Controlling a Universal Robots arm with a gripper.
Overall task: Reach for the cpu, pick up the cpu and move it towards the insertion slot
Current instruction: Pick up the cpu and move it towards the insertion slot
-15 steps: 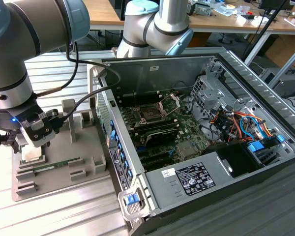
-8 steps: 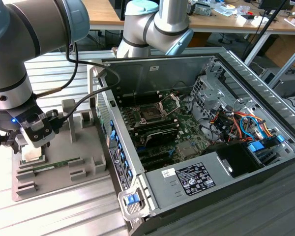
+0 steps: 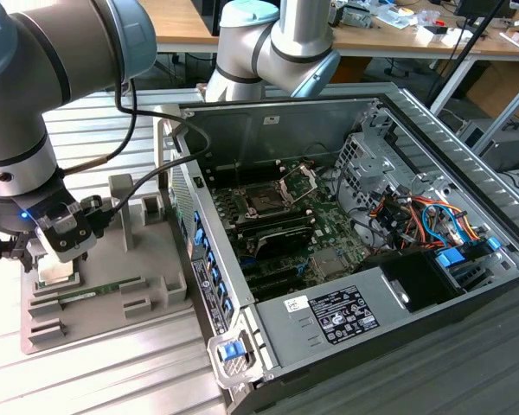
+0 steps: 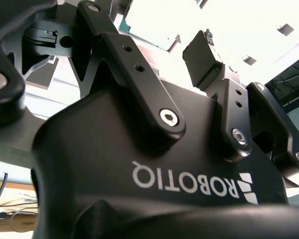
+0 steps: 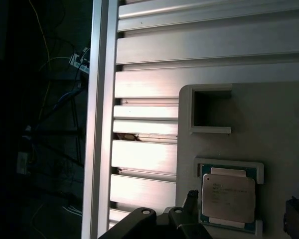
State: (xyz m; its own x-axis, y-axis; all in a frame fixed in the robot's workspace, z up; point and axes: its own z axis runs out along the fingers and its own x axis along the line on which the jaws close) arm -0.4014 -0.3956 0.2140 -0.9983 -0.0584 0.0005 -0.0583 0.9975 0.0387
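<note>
Inspection finding: the cpu point(image 5: 228, 197) lay flat in a lipped recess of a grey fixture point(image 5: 269, 114). Its pale silver lid faced up, carrying faint print, with a thin greenish rim visible around it. No tilt was noted; the chip sat square within the recess lips.

The gripper point(image 5: 241, 211) hung directly over the chip with its jaws released and holding nothing. In the first wrist view one of the fingertips point(image 5: 191, 199) stood just beside one side of the recess and the other stood off the opposite side, so the spread was wider than the chip. Whether either tip touched the fixture could not be told.

The fixture rested on a slatted metal surface point(image 5: 149, 64), whose outer edge ran near the fixture, with a dark drop beyond. An unfilled square pocket point(image 5: 209, 112) sat in the fixture near the chip. In the exterior view a green memory stick point(image 3: 99, 290) lay just beside the chip's recess.

The insertion slot point(image 3: 266, 201), its silver bracket raised, lay inside the open computer case point(image 3: 277, 130) toward the exterior view's right, well apart from the chip. The case's side wall stood between it and the fixture.
</note>
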